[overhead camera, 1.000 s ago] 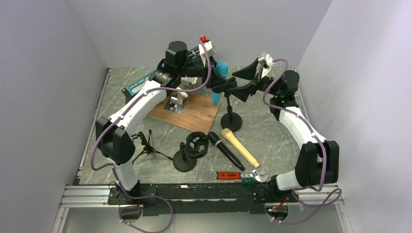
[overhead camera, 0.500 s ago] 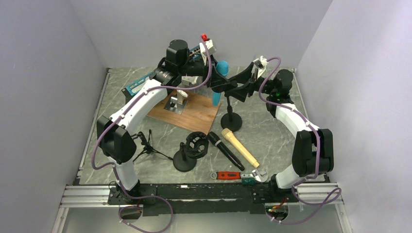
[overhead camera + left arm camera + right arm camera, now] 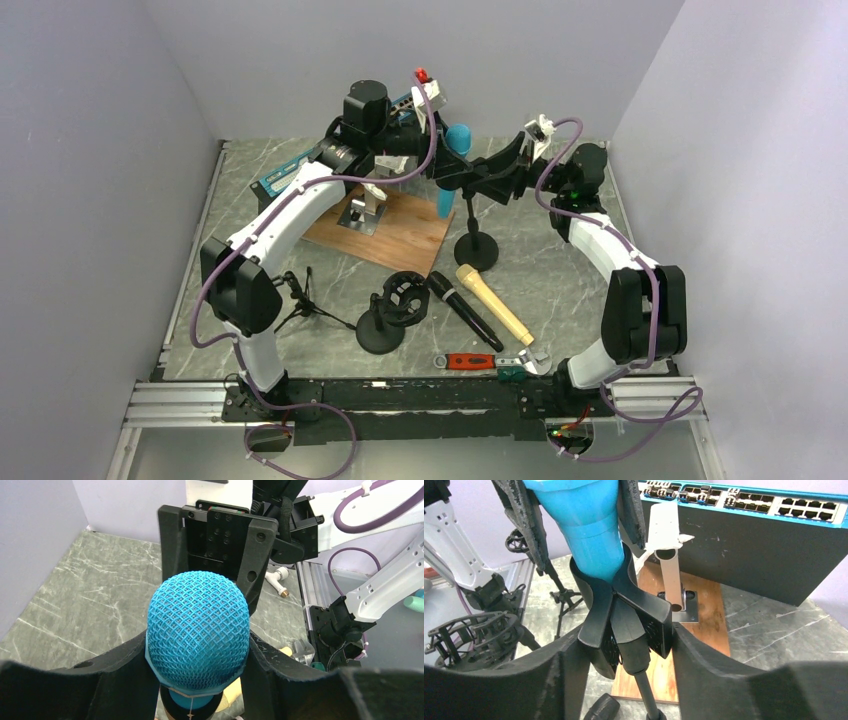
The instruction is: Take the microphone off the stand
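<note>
R gripper [image 3: 626, 641] narrowed since 1 s back. Its fingers [image 3: 559, 680] now pinch both sides of black clip [image 3: 623, 614], approx half-wide. L gripper [image 3: 196, 652] unchanged, clamped just below blue mesh head of microphone [image 3: 197, 625]. Microphone upright, seated in clip atop stand [image 3: 476, 248], upper centre of top view. Behind: wood board [image 3: 400, 235], network switch [image 3: 749, 540]. Lower centre on table [image 3: 560, 270]: black mic [image 3: 465, 310], beige mic [image 3: 495, 303], wrench [image 3: 480, 362].
</note>
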`<state>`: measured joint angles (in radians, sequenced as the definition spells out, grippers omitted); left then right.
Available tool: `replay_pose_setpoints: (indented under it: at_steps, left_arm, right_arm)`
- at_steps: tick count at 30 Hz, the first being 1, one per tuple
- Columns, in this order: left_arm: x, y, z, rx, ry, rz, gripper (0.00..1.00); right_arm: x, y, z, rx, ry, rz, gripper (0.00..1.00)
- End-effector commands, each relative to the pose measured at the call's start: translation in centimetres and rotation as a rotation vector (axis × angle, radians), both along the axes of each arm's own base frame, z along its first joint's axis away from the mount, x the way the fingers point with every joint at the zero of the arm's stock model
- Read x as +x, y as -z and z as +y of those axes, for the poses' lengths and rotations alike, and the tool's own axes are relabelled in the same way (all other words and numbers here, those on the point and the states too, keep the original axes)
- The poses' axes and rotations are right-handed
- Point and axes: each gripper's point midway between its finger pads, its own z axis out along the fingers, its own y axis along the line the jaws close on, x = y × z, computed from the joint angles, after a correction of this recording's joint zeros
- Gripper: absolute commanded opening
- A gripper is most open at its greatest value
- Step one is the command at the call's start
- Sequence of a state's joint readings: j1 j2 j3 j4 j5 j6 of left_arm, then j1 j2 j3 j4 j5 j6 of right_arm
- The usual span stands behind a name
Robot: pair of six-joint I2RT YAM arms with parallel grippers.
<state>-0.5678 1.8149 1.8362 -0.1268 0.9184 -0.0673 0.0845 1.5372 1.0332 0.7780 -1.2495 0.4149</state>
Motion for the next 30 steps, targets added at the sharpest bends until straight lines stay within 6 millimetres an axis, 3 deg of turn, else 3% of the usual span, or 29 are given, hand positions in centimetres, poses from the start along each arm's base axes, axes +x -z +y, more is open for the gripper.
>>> replay_pose_setpoints:
  at_steps: [1, 3, 4, 5, 18, 19, 23, 24, 27, 30]
  left_arm:
    - [-0.6, 0.5, -0.3, 0.015, 0.032, 0.075, 0.00]
    - [-0.7, 0.3, -0.4, 0.008, 0.038, 0.082, 0.00]
    - [-0.7, 0.3, -0.4, 0.007, 0.040, 0.085, 0.00]
    - [-0.7, 0.3, -0.4, 0.007, 0.037, 0.088, 0.00]
    - [-0.1, -3.5, -1.2, -0.076, 0.032, 0.099, 0.00]
    - [0.0, -3.2, -1.3, -0.076, 0.036, 0.107, 0.00]
    - [0.3, -2.1, -1.5, -0.056, 0.034, 0.131, 0.00]
    - [0.4, -1.7, -1.5, -0.047, 0.032, 0.133, 0.00]
    - [0.4, -1.2, -1.4, -0.033, 0.024, 0.135, 0.00]
    - [0.4, -1.1, -1.2, -0.028, 0.018, 0.133, 0.00]
  right_arm:
    - [-0.8, -1.9, 0.0, -0.001, -0.042, -0.104, 0.47]
    - [-1.0, -1.8, -0.1, 0.003, -0.050, -0.108, 0.28]
    - [-1.0, -1.9, -0.3, 0.006, -0.050, -0.111, 0.10]
    - [-0.9, -1.8, -0.5, 0.013, -0.043, -0.103, 0.00]
    - [1.3, -0.5, -2.5, -0.038, 0.117, -0.110, 0.00]
    - [1.4, -0.6, -2.5, -0.040, 0.125, -0.106, 0.04]
    - [0.9, -0.7, -2.6, -0.054, 0.128, -0.109, 0.68]
    - [0.9, -0.7, -2.6, -0.061, 0.134, -0.118, 0.98]
    - [0.8, -0.7, -2.5, -0.070, 0.115, -0.115, 1.00]
    - [0.7, -1.0, -2.2, -0.057, 0.077, -0.106, 0.96]
